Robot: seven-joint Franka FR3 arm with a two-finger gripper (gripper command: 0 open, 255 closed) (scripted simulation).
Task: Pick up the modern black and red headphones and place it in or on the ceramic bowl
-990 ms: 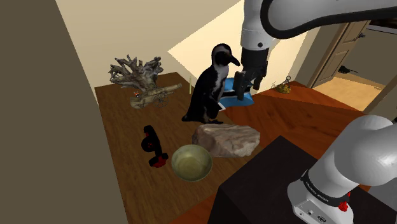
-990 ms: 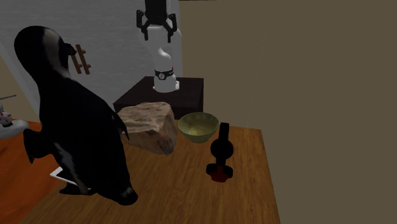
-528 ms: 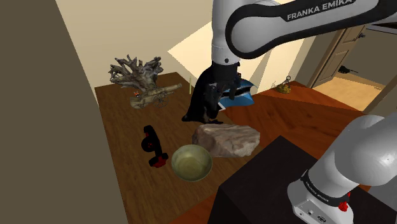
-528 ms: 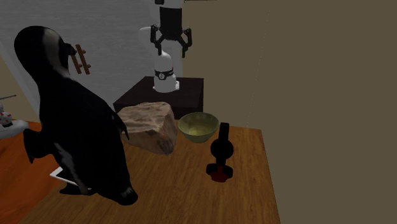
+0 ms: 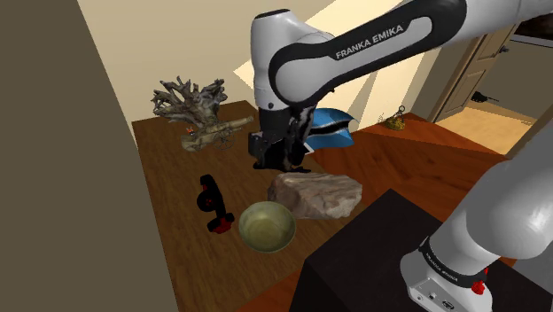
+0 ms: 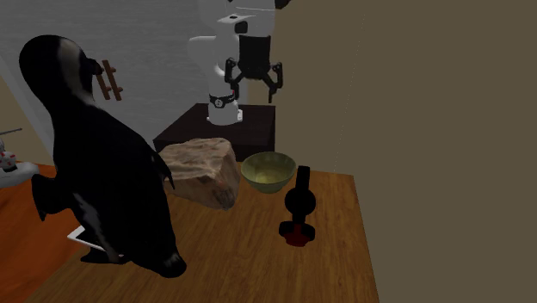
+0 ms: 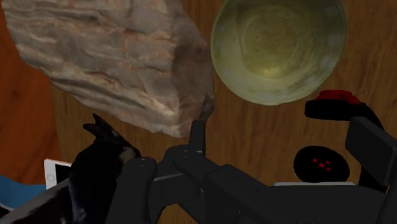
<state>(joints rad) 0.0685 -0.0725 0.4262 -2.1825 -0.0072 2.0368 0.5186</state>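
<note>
claw [image 6: 254, 84] is hanging over the bench [image 5: 168, 217] w/ fingers spread wide, gripping nothing. in the shoulder view the claw is hovering right in front of the penguin [image 6: 95, 172], w/ the arm covering most of the bird. headphones [image 5: 211, 204], black w/ red bits, are lying on the bench just beside the bowl [image 5: 266, 227], on its left in the shoulder view, well apart from the claw. a greenish bowl is sitting open side up, nr the stand [image 5: 372, 257]. a big rock [image 5: 316, 193] is sitting just beside the bowl on its other side, between bowl & penguin. in the wrist view rock, bowl & headphones are all showing below the claw. driftwood [image 5: 190, 106] is lying at the bench's far end, away from the rest. a blue thing [image 5: 332, 128] is poking out behind the arm, nr the penguin.
</note>
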